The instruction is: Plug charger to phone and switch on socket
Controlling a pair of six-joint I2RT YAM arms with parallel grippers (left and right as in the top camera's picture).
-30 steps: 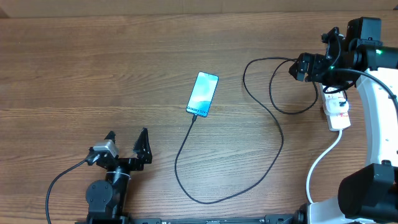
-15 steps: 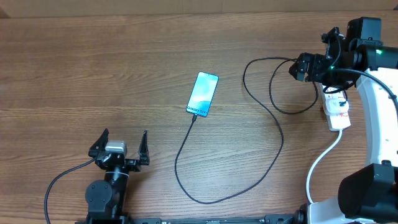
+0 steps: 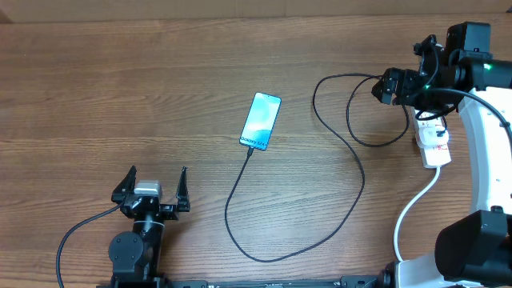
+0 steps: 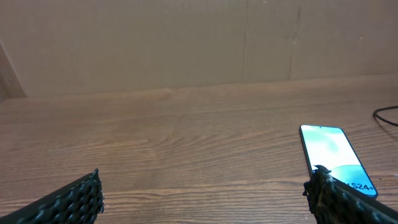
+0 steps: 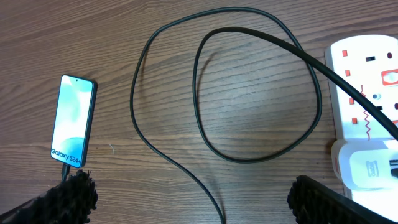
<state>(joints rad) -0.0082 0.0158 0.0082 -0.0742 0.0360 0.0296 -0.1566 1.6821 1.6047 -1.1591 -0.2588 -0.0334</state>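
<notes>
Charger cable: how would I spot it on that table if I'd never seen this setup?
On the wooden table, find the blue-screened phone near the middle. From its lower short edge the charger curves widely, then loops toward the white socket at the right. It is thin and black, unlike the socket's thicker white lead.

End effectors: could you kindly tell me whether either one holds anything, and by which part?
Nothing is held; the left end effector and right end effector are both open.
</notes>
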